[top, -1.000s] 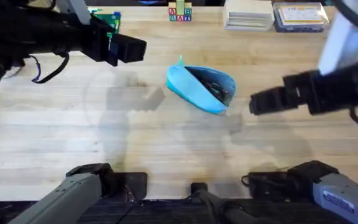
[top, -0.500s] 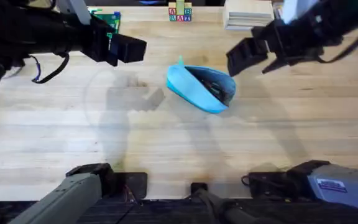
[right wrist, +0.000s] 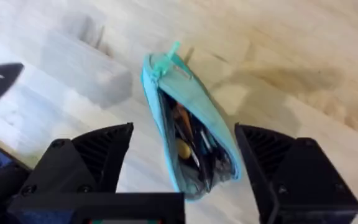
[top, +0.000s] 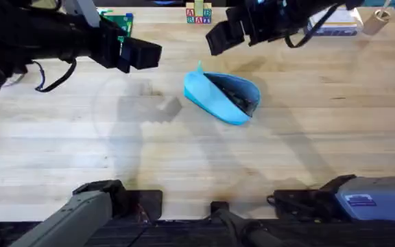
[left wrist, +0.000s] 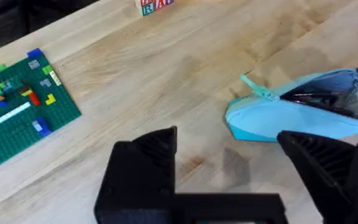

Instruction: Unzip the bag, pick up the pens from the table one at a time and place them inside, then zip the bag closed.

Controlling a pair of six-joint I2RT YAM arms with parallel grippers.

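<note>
Across the pale tabletop (top: 184, 158) we see the left end effector (top: 145, 55) at the upper left and the right end effector (top: 218, 38) at top centre, both spread apart and empty. The unzipped bag (top: 221, 97) lies at centre below them, dark pens (right wrist: 191, 146) inside.
</note>
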